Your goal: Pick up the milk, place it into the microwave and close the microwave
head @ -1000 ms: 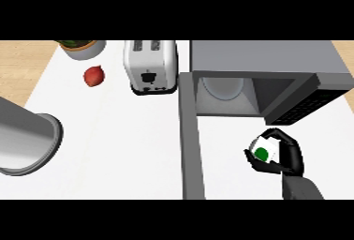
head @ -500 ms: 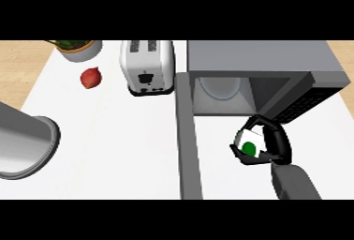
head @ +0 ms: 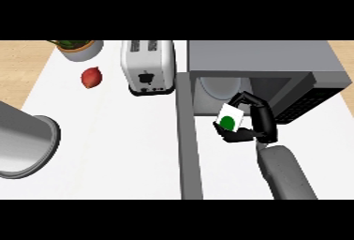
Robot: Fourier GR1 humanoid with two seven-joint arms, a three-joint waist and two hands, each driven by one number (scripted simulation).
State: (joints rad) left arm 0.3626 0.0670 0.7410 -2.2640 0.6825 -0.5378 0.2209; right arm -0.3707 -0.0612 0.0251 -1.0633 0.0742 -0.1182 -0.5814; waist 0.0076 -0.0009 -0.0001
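My right hand (head: 261, 123) is curled round the milk (head: 229, 120), a small white carton with a green round mark. It holds the carton just in front of the microwave's (head: 262, 58) open cavity, close to a white plate (head: 216, 88) inside. The microwave door (head: 188, 140) stands open, swung out toward me on the left of the hand. The fingers cover the carton's right side. My left hand does not show.
A white toaster (head: 147, 67) stands left of the microwave. A red fruit (head: 91, 77) and a potted plant (head: 78, 47) lie at the back left. A large grey pot (head: 24, 139) stands at the left edge.
My right hand has carried the milk up and to the left, from the counter near the front toward the microwave's opening. Nothing else has moved.
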